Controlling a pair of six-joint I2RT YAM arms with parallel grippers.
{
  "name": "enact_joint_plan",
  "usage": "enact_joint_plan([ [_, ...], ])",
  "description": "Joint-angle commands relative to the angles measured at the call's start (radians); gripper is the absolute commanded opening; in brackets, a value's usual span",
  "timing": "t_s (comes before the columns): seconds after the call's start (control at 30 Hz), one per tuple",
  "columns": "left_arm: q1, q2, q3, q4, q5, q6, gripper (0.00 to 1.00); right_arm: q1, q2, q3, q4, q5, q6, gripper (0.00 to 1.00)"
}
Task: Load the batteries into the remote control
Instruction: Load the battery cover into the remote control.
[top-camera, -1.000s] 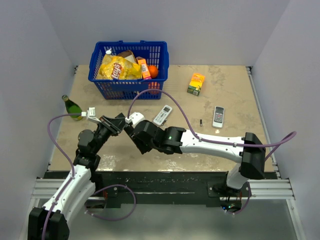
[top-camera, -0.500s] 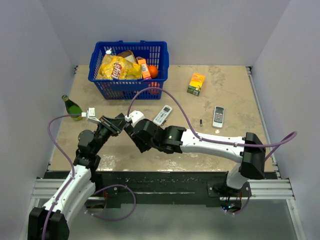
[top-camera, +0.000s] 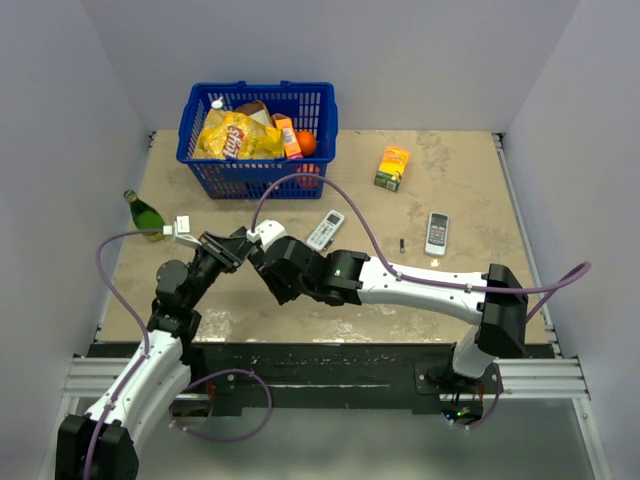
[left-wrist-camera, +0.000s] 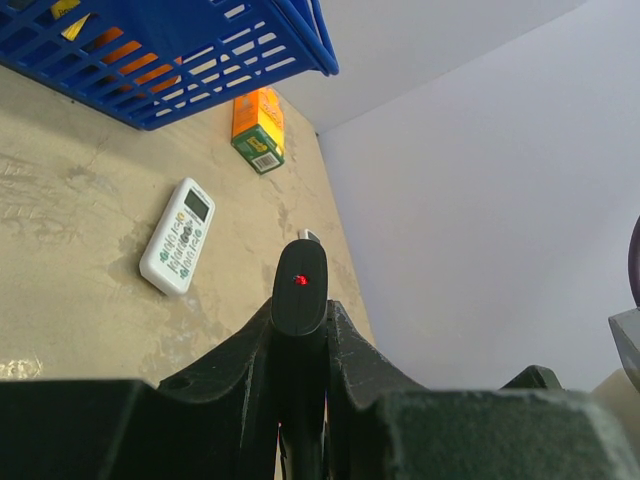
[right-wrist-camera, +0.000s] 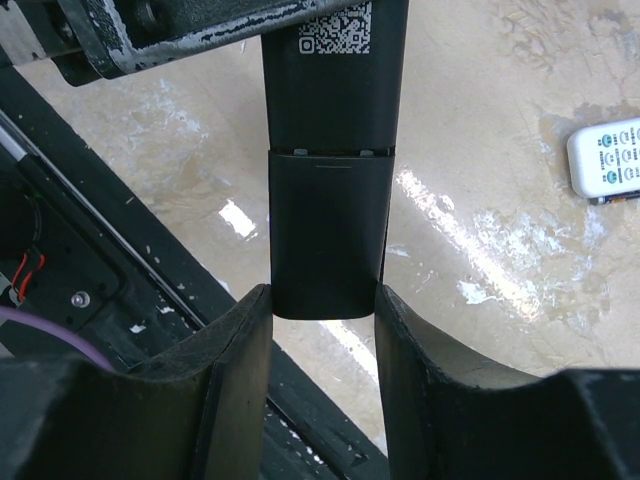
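Observation:
The black remote control (top-camera: 246, 248) hangs above the table's near left part, held between both arms. My left gripper (top-camera: 236, 247) is shut on its front end; in the left wrist view the remote's tip (left-wrist-camera: 300, 285) with a red light sticks out between the fingers of the left gripper (left-wrist-camera: 300, 325). My right gripper (top-camera: 262, 252) is shut on the remote's other end. The right wrist view shows the remote's back (right-wrist-camera: 330, 200) with its cover seam, pinched between the tips of the right gripper (right-wrist-camera: 322, 300). A small dark battery (top-camera: 401, 243) lies on the table to the right.
A blue basket (top-camera: 258, 172) of groceries stands at the back left. A green bottle (top-camera: 145, 214) lies at the left edge. One white remote (top-camera: 324, 230) lies just beyond the grippers, another white remote (top-camera: 437, 232) further right. An orange carton (top-camera: 393, 167) stands at the back.
The right arm has edged slightly to the left. Both grips on the remote control are unchanged.

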Motion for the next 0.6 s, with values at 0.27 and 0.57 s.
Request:
enact_joint_plan([
  [0.27,-0.006,-0.011,0.003,0.064,0.001,-0.034,0.0,0.002,0.005,0.046,-0.06,0.013,0.016,0.12],
  [0.57,-0.006,-0.011,0.001,0.065,0.011,-0.064,0.0,0.004,0.016,0.067,-0.06,0.019,0.011,0.13],
])
